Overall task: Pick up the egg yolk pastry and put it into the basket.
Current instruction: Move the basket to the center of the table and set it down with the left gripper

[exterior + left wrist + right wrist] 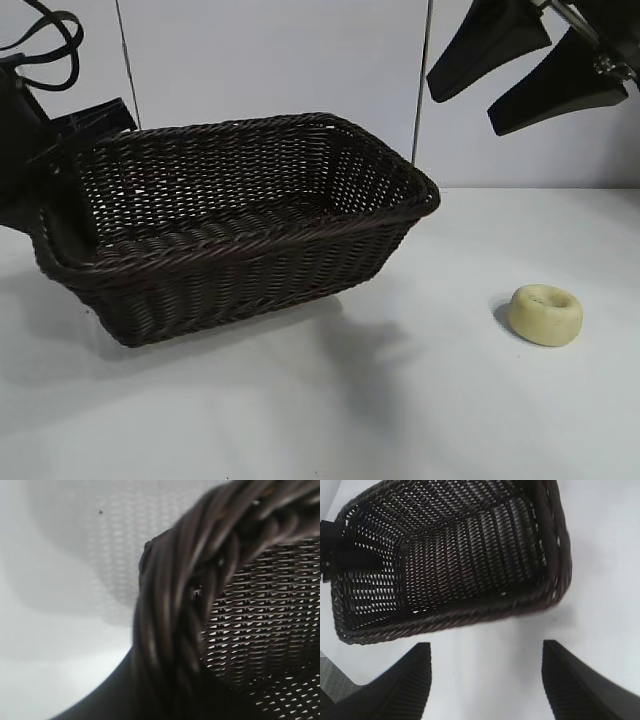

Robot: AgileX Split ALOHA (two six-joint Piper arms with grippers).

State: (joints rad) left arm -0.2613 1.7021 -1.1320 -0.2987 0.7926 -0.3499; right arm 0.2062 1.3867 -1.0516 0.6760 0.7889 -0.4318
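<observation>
Egg yolk pastry (545, 314) is sitting on the table (400, 400), apart from the basket (240, 215). Left end effector (60, 150) is pinching its rim; lifting risks tipping. Right end effector (525, 65) is hovering wide.

Bare table (400, 400) surrounds the egg yolk pastry (545, 314); the basket (240, 235) stands well apart.

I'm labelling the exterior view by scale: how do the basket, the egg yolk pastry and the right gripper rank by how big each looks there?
1. basket, by far the largest.
2. right gripper, open at the upper right; partly cut off and perhaps nearer the camera, so its rank is unsure.
3. egg yolk pastry, smallest, on the table.
</observation>
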